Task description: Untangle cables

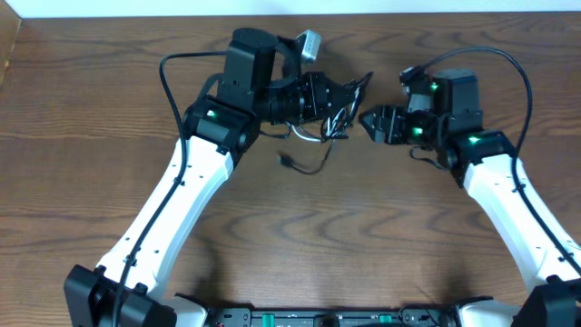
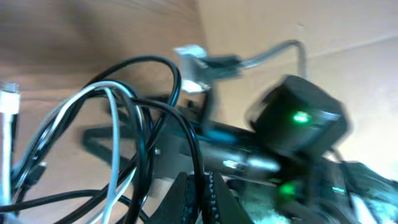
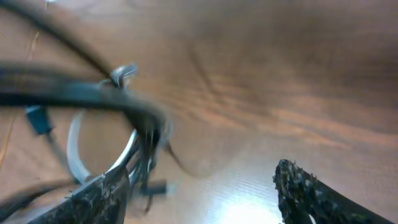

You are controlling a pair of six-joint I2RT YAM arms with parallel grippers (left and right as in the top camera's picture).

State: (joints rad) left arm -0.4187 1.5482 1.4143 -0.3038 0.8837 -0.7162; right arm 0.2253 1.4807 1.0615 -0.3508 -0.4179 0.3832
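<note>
My left gripper [image 1: 352,94] is shut on the black cable [image 1: 313,168] and holds the tangle above the table. In the left wrist view the black cable [image 2: 180,124] runs between the closed jaws [image 2: 200,198], and the white cable [image 2: 111,130] loops through it. In the overhead view the white cable [image 1: 303,137] hangs under the left gripper, and a black plug [image 1: 284,161] dangles from the tangle. My right gripper [image 1: 374,123] is open just right of the tangle. In the right wrist view its fingers [image 3: 202,190] are spread, with the blurred black cable [image 3: 81,96] and white cable [image 3: 74,152] by the left finger.
The wooden table [image 1: 300,236] lies under both arms. The right arm's body [image 2: 298,121] fills the right of the left wrist view, close to the left gripper. A pale wall edge [image 1: 290,7] runs along the table's far side.
</note>
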